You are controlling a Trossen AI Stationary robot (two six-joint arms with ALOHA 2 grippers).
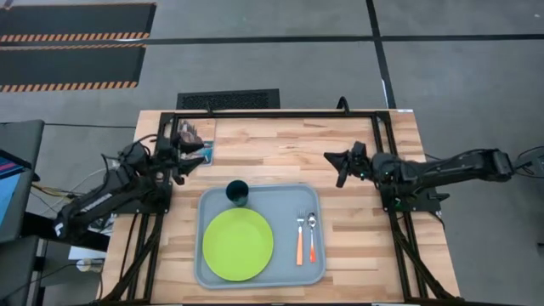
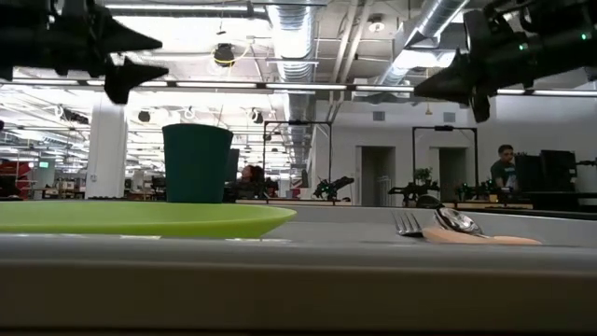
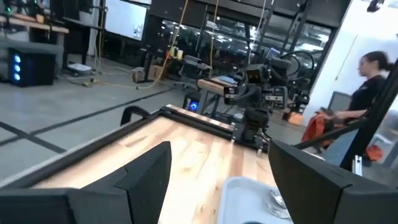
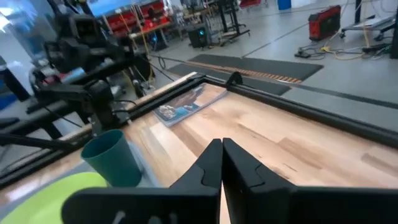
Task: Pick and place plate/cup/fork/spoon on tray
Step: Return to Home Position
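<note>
Everything's on the tray (image 1: 282, 202) on your table (image 1: 272, 153). The plate (image 1: 238, 245) fills the tray's left half. The cup (image 1: 237, 192) stands upright just beyond it, near the far left corner, and you can't really tell if the two touch. Over on the right half, the fork (image 1: 299, 236) and spoon (image 1: 312, 234) lie side by side, just apart. The fork is on the plate's side, and both heads point toward the far edge.

Neither arm is holding anything. Your left gripper (image 1: 204, 154) hovers above the table off the tray's far left corner. Its fingers (image 3: 146, 177) are spread wide in the wrist view, with bare wood showing between them. Your right gripper (image 1: 330, 161) hangs over the wood past the tray's far right corner and points across at the left one. Its fingers (image 4: 208, 165) are pressed together on nothing, with only a thin seam between them. From the low view both grippers sit well above the cup's rim.

There's also a flat booklet (image 1: 197, 140) lying on the table by the left gripper.
</note>
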